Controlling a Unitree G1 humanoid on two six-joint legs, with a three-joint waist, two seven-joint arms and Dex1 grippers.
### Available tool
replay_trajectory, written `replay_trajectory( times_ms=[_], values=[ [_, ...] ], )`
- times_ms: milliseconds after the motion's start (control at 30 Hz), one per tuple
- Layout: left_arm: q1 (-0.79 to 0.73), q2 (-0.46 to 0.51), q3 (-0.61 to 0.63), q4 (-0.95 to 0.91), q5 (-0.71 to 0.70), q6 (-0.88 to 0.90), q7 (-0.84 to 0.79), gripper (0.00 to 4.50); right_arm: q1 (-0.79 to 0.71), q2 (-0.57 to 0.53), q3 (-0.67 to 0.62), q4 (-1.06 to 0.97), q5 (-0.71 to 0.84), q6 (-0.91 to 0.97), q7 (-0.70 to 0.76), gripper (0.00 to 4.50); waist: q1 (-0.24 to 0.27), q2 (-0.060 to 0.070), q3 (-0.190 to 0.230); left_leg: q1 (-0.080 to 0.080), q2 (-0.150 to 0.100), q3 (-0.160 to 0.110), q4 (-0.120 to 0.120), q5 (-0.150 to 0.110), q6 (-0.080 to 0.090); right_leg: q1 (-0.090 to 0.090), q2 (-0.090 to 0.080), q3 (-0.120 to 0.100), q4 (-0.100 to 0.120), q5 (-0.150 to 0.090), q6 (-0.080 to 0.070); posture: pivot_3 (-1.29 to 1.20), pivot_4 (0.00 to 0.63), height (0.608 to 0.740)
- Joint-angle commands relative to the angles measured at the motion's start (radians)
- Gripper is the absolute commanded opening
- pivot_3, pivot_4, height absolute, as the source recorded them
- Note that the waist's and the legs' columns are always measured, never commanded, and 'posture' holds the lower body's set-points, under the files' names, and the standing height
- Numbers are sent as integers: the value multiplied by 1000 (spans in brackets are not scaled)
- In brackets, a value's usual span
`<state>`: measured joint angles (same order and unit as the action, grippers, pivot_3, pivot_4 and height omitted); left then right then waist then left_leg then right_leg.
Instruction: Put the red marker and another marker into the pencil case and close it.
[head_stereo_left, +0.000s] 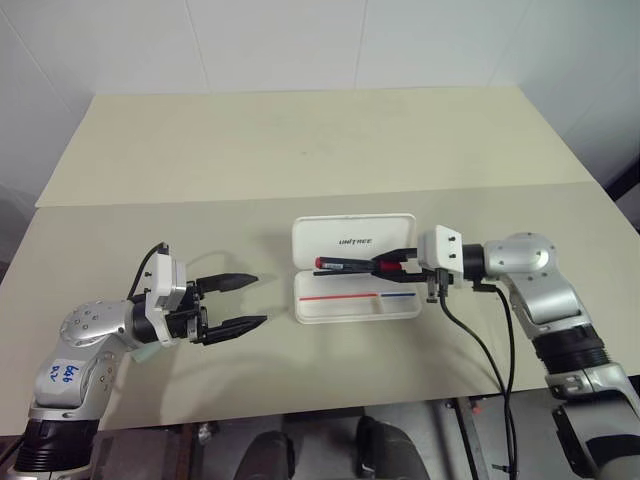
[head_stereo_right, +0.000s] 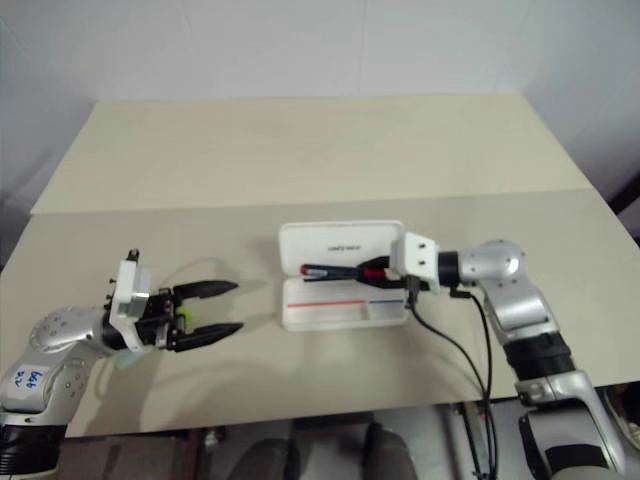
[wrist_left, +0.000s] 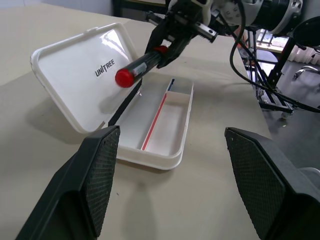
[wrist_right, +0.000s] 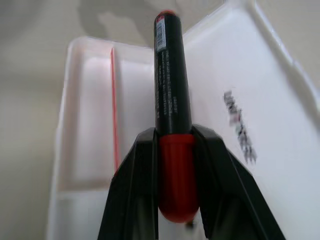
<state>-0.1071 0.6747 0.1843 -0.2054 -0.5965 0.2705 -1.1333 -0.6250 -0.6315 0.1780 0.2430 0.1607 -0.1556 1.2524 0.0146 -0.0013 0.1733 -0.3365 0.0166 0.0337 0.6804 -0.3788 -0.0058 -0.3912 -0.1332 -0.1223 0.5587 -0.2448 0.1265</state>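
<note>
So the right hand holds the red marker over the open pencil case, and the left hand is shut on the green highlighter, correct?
Not quite. The left hand is open and grips nothing; the left wrist view shows its fingers spread wide apart. The rest holds: the right hand is shut on the red marker over the open pencil case.

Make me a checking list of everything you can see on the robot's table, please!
Surface: beige table, a seam running across it.
Job's things: white pencil case open, tray empty; red marker held above it; green marker behind the left gripper.
Clutter: nothing seen.
Grippers: left gripper open, holding nothing; right gripper shut on the red marker.
Cables: black cables hang from the right wrist.
Surroundings: white wall behind.
</note>
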Motion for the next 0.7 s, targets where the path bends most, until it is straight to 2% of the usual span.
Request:
replay_trajectory(
  times_ms=[33,167,200,300,467,500,700],
  values=[
    [2,-5,7,-39,-8,-16,10,3599,-26,6,4,48,-23,-68,6,601,0,0,0,0,0,0,0,0,0,0,0,0,0,0,0,0,150,740],
    [4,-9,6,-40,-7,-19,17,3599,-26,9,6,68,-15,-78,31,601,-1,0,0,0,0,1,0,0,0,0,0,0,0,0,0,0,150,740],
    [4,-9,6,-40,-7,-19,18,3599,-26,9,5,71,-15,-80,33,1354,-2,0,0,0,0,1,0,0,0,0,0,0,0,0,0,0,150,740],
    [4,-11,4,-37,-5,-22,20,3599,-20,7,5,74,-14,-85,43,2311,-6,0,0,0,0,1,0,0,0,0,0,0,0,0,0,0,150,740],
    [3,-18,-3,-36,-2,-27,22,3599,-18,14,-3,74,-15,-92,34,4250,-17,0,0,0,0,2,1,0,0,0,0,0,0,0,0,0,150,740],
    [2,-19,-4,-37,-2,-28,23,3599,-17,17,-8,68,-8,-88,31,4458,-18,0,0,1,1,2,1,0,0,0,0,0,0,0,0,0,150,740],
    [19,-22,3,-50,7,-38,37,3599,15,29,-58,-52,135,41,42,4458,-17,0,0,1,1,2,1,0,0,0,0,0,0,0,0,0,150,740]
  ],
)
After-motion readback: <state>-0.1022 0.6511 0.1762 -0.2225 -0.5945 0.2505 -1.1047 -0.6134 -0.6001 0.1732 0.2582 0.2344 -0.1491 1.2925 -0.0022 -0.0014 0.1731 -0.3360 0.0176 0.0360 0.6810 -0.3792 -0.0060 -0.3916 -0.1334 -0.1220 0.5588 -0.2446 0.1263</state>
